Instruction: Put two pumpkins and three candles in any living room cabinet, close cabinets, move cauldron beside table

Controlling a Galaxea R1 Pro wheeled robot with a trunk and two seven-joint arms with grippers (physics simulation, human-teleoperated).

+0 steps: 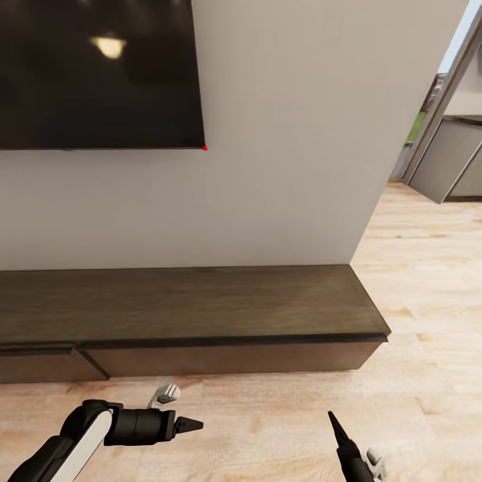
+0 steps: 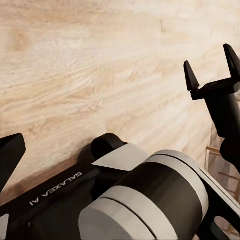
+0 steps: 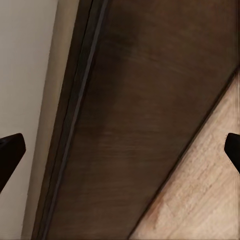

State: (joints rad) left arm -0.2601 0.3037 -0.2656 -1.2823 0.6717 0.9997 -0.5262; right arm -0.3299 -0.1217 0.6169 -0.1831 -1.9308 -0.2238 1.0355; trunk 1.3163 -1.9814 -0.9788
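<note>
The cabinet (image 1: 201,301) is a long, low dark-brown unit against the wall, straight ahead of me. Its drawer front at the far left (image 1: 40,365) juts out slightly past the others. My left gripper (image 1: 191,424) hovers low over the floor in front of it, pointing right, open and empty. My right gripper (image 1: 335,422) points up toward the cabinet's right part, open and empty. Its two spread fingers also appear in the left wrist view (image 2: 210,67). The right wrist view looks closely at the cabinet's dark front (image 3: 145,125). The pumpkins, candles, cauldron and table are out of view.
A black TV (image 1: 100,73) hangs on the beige wall above the cabinet. The wall ends at the right, where light wood floor (image 1: 415,301) leads to an opening with grey cabinets (image 1: 448,161). My own trunk (image 2: 140,200) is in the left wrist view.
</note>
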